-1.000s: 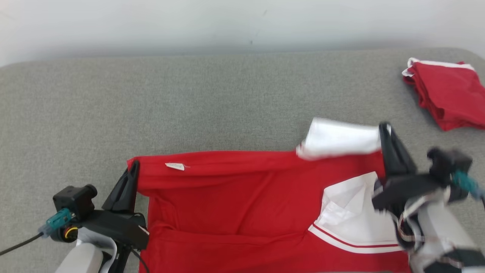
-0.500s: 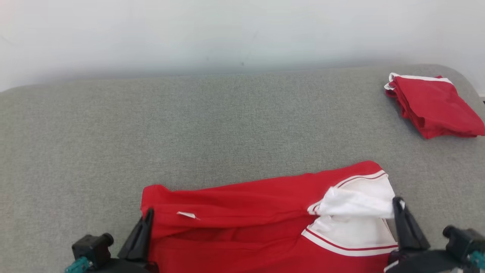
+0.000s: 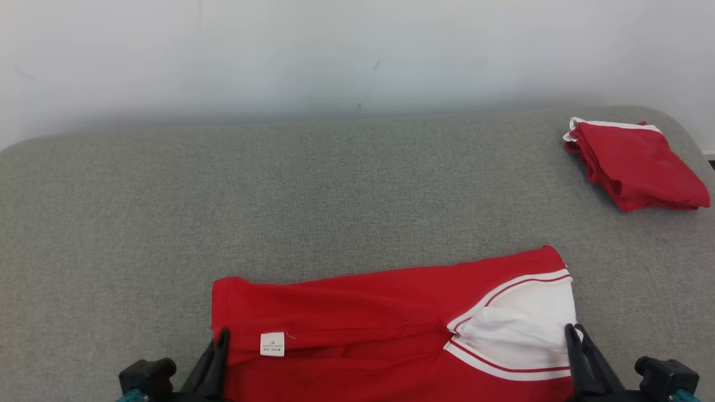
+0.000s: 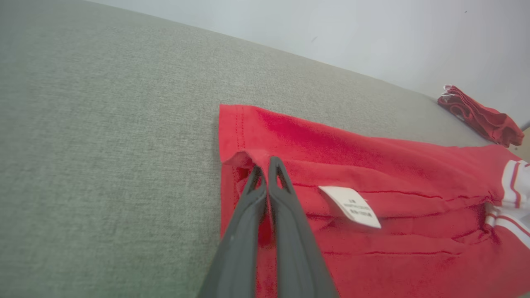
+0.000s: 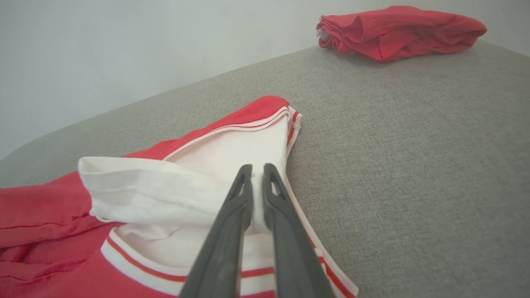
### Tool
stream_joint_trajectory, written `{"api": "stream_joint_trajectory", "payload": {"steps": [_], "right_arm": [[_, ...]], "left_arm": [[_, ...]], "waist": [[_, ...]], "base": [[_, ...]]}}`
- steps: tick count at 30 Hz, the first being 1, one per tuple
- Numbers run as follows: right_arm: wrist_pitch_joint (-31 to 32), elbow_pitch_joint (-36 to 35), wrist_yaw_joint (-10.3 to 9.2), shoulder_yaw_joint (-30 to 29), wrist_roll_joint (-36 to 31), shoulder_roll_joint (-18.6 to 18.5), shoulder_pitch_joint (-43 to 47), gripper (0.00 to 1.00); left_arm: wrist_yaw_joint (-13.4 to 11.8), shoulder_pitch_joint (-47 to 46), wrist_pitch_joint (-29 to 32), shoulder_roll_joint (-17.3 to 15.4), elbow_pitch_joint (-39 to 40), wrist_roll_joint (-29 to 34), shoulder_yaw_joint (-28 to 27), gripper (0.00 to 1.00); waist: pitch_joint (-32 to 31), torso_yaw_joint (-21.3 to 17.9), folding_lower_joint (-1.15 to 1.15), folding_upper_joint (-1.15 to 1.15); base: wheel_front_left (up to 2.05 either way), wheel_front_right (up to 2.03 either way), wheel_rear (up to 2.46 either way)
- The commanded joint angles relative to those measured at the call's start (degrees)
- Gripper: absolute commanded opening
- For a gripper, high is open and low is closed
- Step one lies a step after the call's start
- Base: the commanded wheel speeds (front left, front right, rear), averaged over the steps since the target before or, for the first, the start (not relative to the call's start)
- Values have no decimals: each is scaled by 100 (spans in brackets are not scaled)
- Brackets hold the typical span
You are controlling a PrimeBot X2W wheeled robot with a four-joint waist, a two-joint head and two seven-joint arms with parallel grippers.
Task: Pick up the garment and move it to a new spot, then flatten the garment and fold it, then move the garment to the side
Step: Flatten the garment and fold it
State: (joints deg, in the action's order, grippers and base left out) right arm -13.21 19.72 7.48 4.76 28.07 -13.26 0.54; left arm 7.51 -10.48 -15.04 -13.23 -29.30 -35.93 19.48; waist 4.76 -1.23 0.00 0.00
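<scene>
The red garment with white panels (image 3: 363, 312) lies along the near edge of the grey upholstered surface (image 3: 279, 195). The left gripper (image 4: 265, 163) is pinched tight on its red left hem. The right gripper (image 5: 254, 167) is pinched on a white fold at its right edge. A folded red garment (image 3: 637, 164) sits at the far right corner, well apart. Open grey fabric runs from the garment's far edge to the surface's far and left edges.

white label (image 3: 272, 344) on red garment (image 3: 363, 301), printed lines too small to read
</scene>
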Motion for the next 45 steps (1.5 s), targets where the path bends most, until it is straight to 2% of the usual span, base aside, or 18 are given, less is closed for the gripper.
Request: {"api": "stream_joint_trajectory", "payload": {"steps": [1, 12, 18, 21, 27, 35, 42, 43, 44, 45], "right_arm": [[-44, 9, 3, -17, -18, 18, -62, 100], [-80, 45, 3, -76, -45, -51, -244, 100], [113, 621, 3, -50, -424, -156, -614, 100], [100, 1056, 3, -24, -676, -267, -790, 100], [170, 1983, 3, 45, -855, -258, -1131, 100], [419, 3078, 3, 387, -710, -148, -1704, 100], [623, 3702, 3, 723, -460, -118, -2024, 100], [625, 3740, 3, 756, -367, -80, -2046, 83], [631, 3757, 4, 795, -271, -42, -2058, 14], [636, 3760, 5, 847, -180, -24, -2061, 0]], "left_arm": [[-6, 72, -19, 24, 6, 54, -121, 100], [-6, 694, -18, 329, 823, 1083, -1247, 100], [-6, 1155, -19, 746, 1432, 1743, -1953, 100], [-6, 1355, -18, 894, 1611, 1971, -2014, 100], [-6, 1557, -18, 990, 1730, 2275, -2034, 100], [-6, 1588, -19, 1035, 1712, 2344, -2112, 100], [-6, 1480, -18, 1038, 1660, 2331, -2121, 100], [-6, 1476, -18, 1038, 1656, 2318, -2114, 100], [-6, 1474, -18, 1038, 1653, 2304, -2109, 100], [-6, 1484, -18, 1039, 1653, 2296, -2109, 100]], "waist": [[-50, -3, 0, 0], [-241, 74, 0, 0], [-334, 184, 0, 0], [-372, 267, 0, 0], [-407, 377, 0, 0], [-381, 439, 0, 0], [-332, 510, 0, 0], [-327, 519, 0, 0], [-326, 526, 0, 0], [-328, 528, 0, 0]], "base": [[0, 0, 0], [0, 0, 0], [0, 0, 0], [0, 0, 0], [0, 0, 0], [0, 0, 0], [0, 0, 0], [0, 0, 0], [0, 0, 0], [0, 0, 0]]}}
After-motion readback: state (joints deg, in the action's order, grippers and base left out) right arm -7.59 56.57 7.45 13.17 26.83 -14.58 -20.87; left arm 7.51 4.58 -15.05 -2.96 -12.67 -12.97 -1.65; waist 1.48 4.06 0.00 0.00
